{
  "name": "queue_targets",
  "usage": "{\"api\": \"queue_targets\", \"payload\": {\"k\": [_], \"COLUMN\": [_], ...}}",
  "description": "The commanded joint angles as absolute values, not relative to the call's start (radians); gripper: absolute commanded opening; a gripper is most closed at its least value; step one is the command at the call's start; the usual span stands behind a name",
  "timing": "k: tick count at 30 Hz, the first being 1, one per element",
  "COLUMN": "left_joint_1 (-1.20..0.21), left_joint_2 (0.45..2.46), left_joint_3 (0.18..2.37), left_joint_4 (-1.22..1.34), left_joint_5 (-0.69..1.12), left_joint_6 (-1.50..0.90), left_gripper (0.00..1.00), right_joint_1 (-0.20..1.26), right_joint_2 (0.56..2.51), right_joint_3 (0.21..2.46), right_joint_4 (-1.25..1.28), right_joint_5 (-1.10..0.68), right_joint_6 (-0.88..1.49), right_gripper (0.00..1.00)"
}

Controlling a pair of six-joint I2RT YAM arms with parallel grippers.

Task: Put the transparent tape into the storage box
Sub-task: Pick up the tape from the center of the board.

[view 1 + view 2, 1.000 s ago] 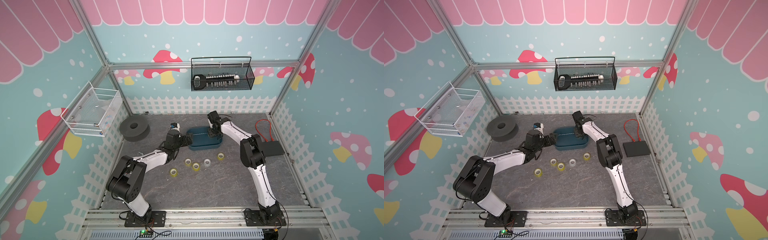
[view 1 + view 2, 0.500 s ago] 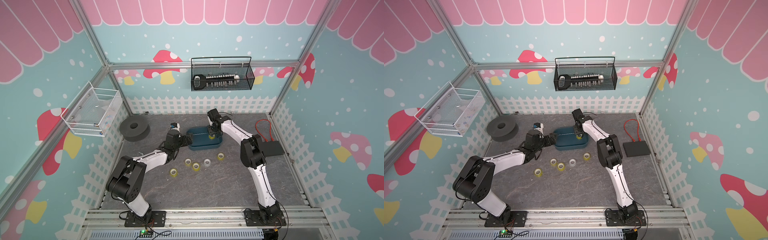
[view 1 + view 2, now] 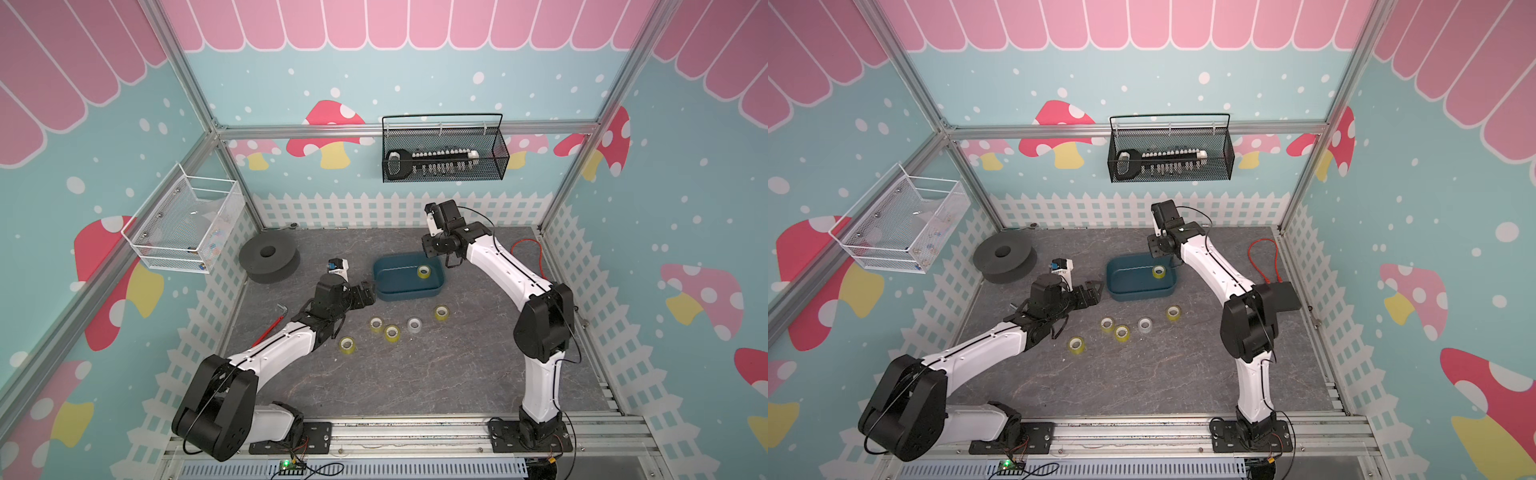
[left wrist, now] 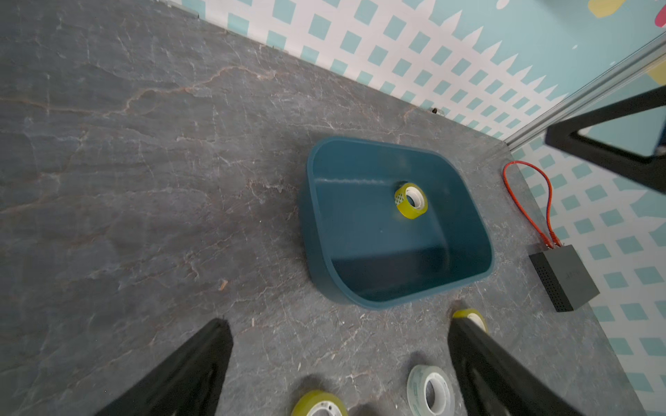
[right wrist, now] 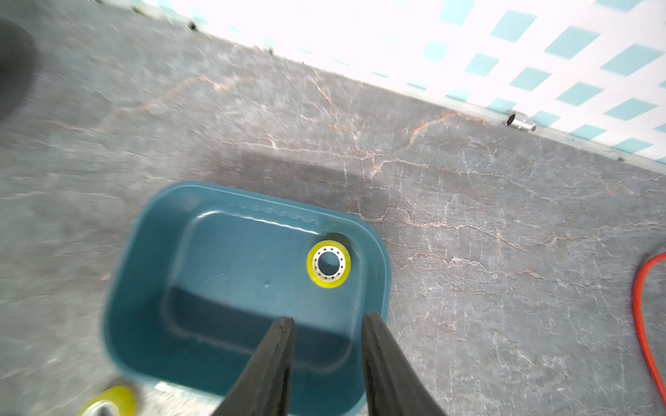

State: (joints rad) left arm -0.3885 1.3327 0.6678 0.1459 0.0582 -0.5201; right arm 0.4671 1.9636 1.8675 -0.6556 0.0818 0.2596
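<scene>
Tape (image 5: 328, 283) lies inside storage box (image 5: 137, 281), seemingly clear of both arms' parted, empty jaws.

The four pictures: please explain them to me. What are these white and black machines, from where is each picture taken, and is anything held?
These are two robot arms at a grey table. Two pictures look down on the whole scene; the other two come from a camera on each wrist. One yellow tape roll lies inside the blue storage box; five more rolls lie on the table in front of it. The left gripper and the right gripper are both open, holding nothing.
</scene>
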Motion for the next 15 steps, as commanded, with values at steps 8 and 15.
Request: {"api": "queue_targets", "payload": {"k": [8, 15], "left_joint_1": [-0.443, -0.472], "left_joint_2": [1.329, 1.44], "left_joint_3": [0.576, 0.599], "left_joint_4": [-0.058, -0.095], "left_joint_5": [0.165, 0.137], "left_joint_6": [-0.591, -0.566], "left_gripper": [0.89, 0.8], "right_joint_1": [0.486, 0.496], "right_joint_2": [1.83, 1.791], "right_joint_3": [1.71, 1.649], "right_joint_4": [-0.604, -0.573], "right_joint_5": [0.042, 0.04], "right_joint_6": [0.299, 0.314], "right_gripper": [0.37, 0.37]}}
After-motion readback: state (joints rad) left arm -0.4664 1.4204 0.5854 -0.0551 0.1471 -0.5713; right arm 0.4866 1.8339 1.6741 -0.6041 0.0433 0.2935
